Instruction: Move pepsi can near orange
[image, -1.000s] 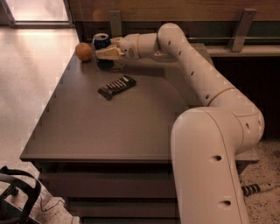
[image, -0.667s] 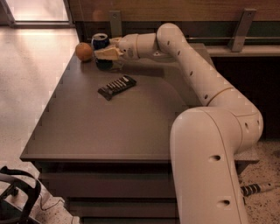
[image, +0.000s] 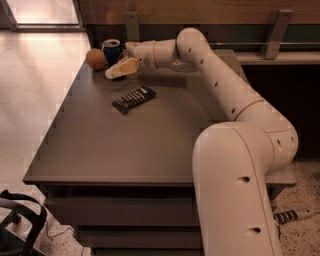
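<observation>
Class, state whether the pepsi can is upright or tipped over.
Upright: the pepsi can stands with its silver top facing up, beside the orange. The pincer is close beside it.

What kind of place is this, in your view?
Probably an office or lab room: a plain grey table on a speckled floor, against a wood-panelled wall. The hand is at the table's far corner, beside the can and orange.
</observation>
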